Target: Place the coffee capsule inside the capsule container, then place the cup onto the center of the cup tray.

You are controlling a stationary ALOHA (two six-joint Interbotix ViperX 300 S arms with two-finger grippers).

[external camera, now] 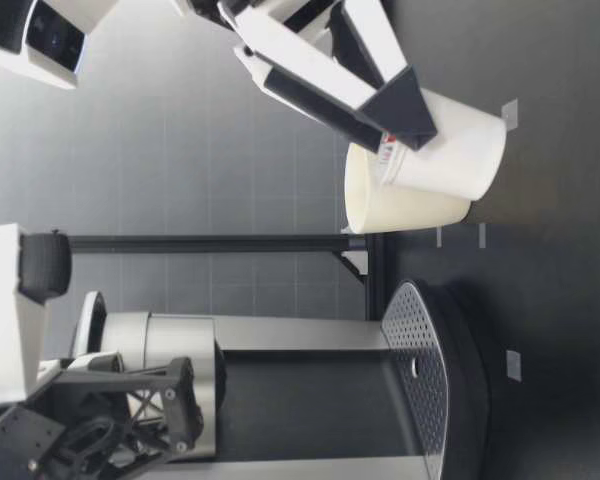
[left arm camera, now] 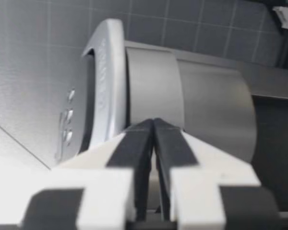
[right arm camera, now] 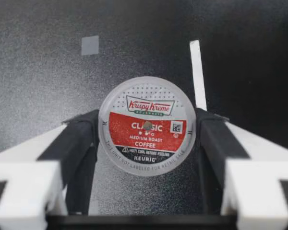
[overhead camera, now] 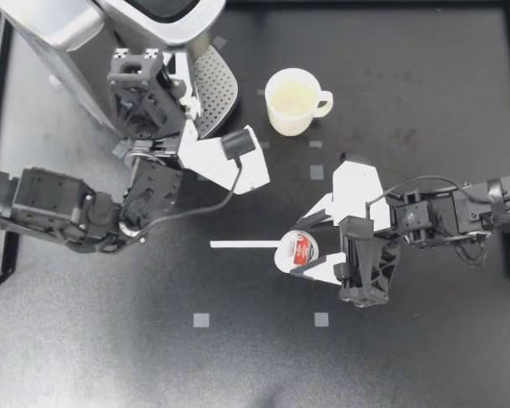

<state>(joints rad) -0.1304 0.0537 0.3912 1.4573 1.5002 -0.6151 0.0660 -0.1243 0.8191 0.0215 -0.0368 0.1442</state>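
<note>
Clamping the coffee capsule (overhead camera: 296,248) from two sides, my right gripper (overhead camera: 306,252) has one finger on each flank just under the rim. In the right wrist view the foil lid faces back along the wrist. That hold suits the first step, since the capsule's body points away from the gripper, ready to go bottom-first into an opening. In the low view the capsule is tilted, and it is clear of the table (overhead camera: 408,357). A white strip (overhead camera: 242,245) lies on the table at the capsule's 9 o'clock, just beside it.

At about 10 o'clock from the capsule, well apart, stands the coffee machine (overhead camera: 76,42). My left gripper (overhead camera: 136,66) hangs close by its upper part, and the left wrist view shows its fingers pressed together on nothing. I judge it is posted there to work the lid, as I cannot make out an open capsule container.

At the capsule's 12 o'clock the cup (overhead camera: 291,100) stands upright on bare table, its handle at 3 o'clock. The perforated cup tray (overhead camera: 214,89) lies near at the cup's 9 o'clock, not under it, so the second step is not yet begun. Carrying the capsule toward 10 o'clock calls for care not to clip my left arm.
</note>
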